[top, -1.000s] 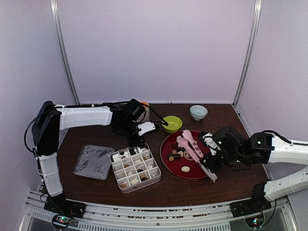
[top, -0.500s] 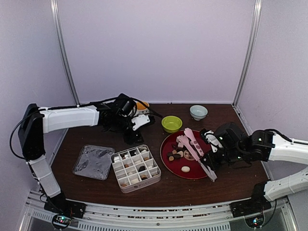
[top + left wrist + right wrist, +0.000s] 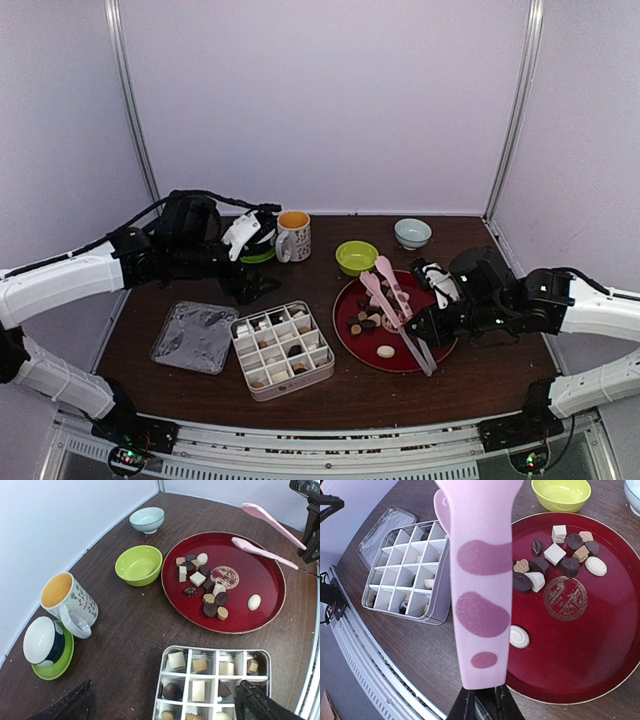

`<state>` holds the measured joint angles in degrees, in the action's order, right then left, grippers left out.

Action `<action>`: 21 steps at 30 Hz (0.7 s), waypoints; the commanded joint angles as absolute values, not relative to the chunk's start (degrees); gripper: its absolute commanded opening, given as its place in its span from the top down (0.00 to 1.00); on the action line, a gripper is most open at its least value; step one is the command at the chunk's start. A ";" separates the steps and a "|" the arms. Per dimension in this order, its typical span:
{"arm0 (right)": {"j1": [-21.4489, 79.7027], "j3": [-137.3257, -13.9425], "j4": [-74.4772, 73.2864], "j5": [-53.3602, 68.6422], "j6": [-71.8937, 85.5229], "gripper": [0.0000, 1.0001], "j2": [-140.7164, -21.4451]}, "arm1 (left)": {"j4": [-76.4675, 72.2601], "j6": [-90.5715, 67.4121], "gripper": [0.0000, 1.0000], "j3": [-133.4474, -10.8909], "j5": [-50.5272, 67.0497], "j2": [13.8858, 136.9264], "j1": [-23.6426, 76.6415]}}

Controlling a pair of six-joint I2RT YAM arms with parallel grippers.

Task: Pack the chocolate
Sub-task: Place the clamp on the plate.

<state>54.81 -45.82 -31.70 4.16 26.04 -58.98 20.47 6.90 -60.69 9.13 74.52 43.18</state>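
As the right gripper (image 3: 428, 335) clenches its jaws on the pink tongs (image 3: 393, 298), the chocolate (image 3: 366, 320) lies just left of the blades.
Pieces cluster on the red tray (image 3: 432, 356), mid-bench; the tongs slant toward the far-left corner above it. The left gripper (image 3: 252, 284), jaws spread and empty, hangs farther off, nearer the left edge.

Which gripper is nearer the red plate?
Right. The right gripper hangs over the red plate's right side, holding the pink tongs above it. The left gripper is off to the plate's left, by the mug, behind the divided box.
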 commanded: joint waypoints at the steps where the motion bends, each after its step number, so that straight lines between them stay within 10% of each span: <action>1: 54.36 -46.06 -30.83 4.88 29.87 1.00 -58.04 | 13.50 -2.24 0.02 -54.94 7.79 66.83 42.81; 21: 47.22 -35.98 -24.52 13.02 39.36 1.00 -65.83 | 10.15 -12.95 0.02 -49.84 10.81 62.63 42.84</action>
